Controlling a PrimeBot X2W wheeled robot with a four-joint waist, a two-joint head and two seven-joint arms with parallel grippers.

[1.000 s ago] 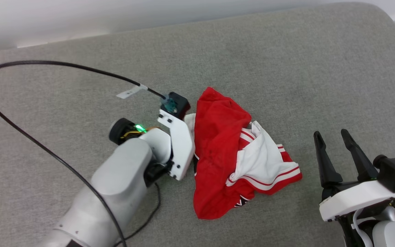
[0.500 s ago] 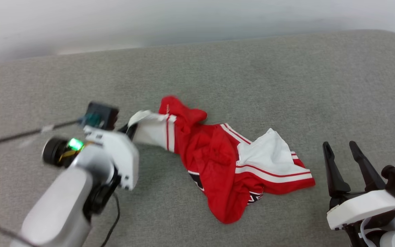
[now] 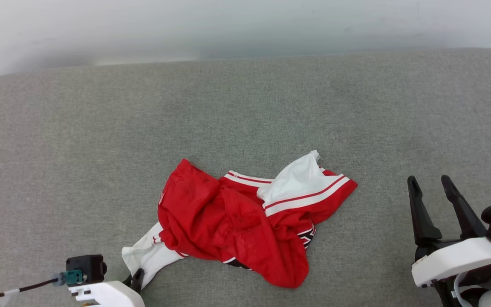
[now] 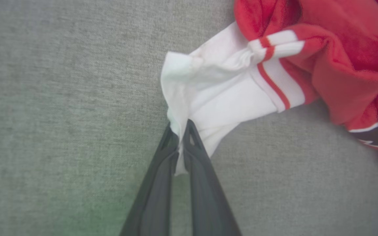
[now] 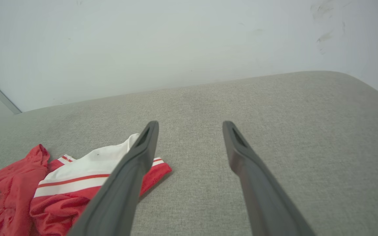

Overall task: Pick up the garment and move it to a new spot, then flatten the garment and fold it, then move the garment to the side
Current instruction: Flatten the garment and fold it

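Garment (image 3: 237, 230): red shirt, crumpled, lying on grey upholstered surface (image 3: 245, 106). Left gripper (image 4: 179, 126): fingers pressed together, clamped on the edge of one white sleeve; red bulk trails beyond the fingertips. Right gripper (image 5: 190, 126): fingers spread apart, holding nothing; other striped sleeve lies off to one side of them, not touching.

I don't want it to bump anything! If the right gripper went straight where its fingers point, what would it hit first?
Probably bare grey cushion, then the white wall, though depth is unclear. The open right gripper points past the garment, which lies to its left.
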